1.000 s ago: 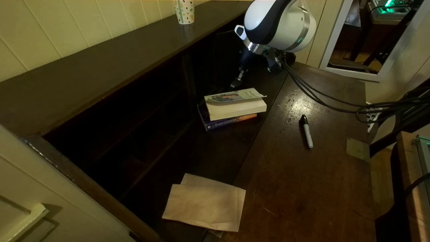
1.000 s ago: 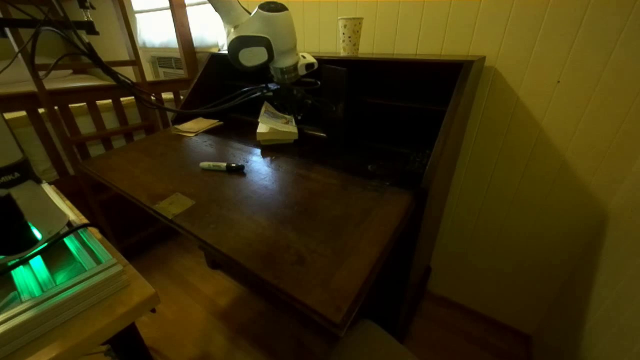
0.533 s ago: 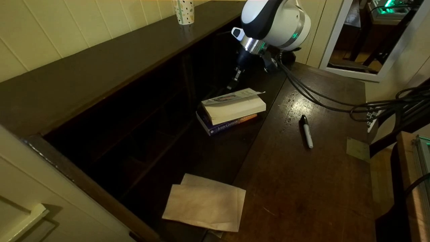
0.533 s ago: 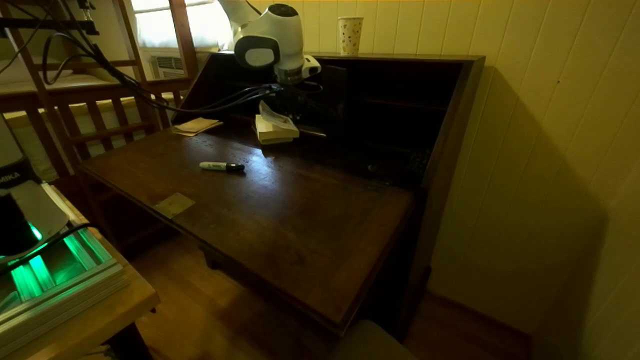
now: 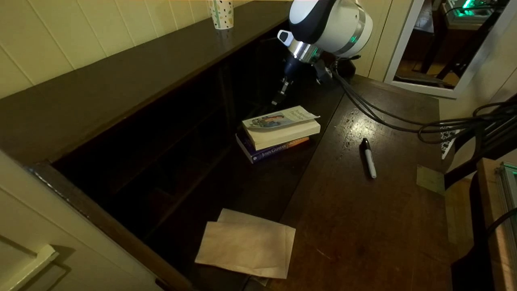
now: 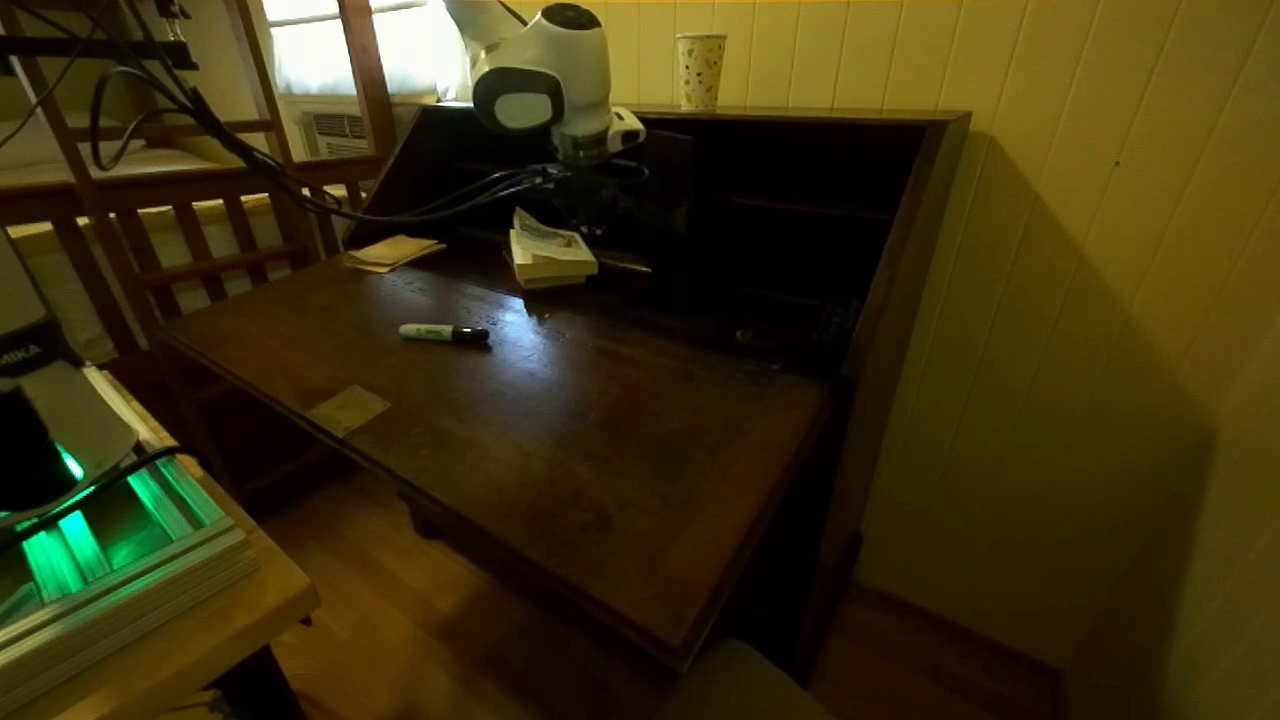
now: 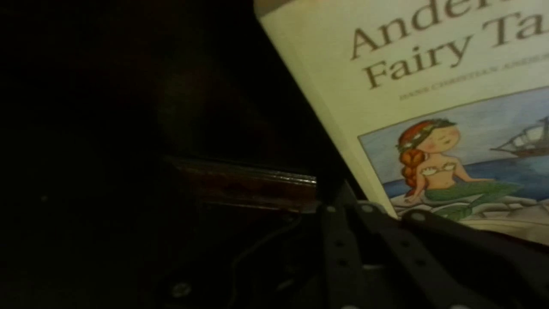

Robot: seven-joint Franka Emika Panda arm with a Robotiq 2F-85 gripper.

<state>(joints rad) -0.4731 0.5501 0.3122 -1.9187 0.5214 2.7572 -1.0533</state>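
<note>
In an exterior view we see the gripper [image 5: 276,100] angled down at the back side of two stacked books, its fingers closed together with nothing between them. Nearest to it is the fairy-tale book [image 7: 429,124], lying face up on a dark blue book [image 5: 274,151] toward the back of the desk [image 5: 363,226]. The lower book lifts it off the wood, and the two sit slightly askew, since nothing but their own weight seems to hold them together. We judge that the gripper's slant sets its fingertips low at the spine side with the wrist clear above; the wrist view is dark there, so we cannot say whether they touch the book. The loose front cover [image 5: 286,117] rises at its free edge, probably because nothing presses it flat. Brown paper [image 5: 246,245] lies flat across the desk's seam, well apart from the books, and a marker [image 5: 369,158] rests on its side nearer the desk's front edge. A spotted cup [image 5: 223,15] stands upright on the ledge [image 5: 133,60] above, its base giving it a steady footing.
</note>
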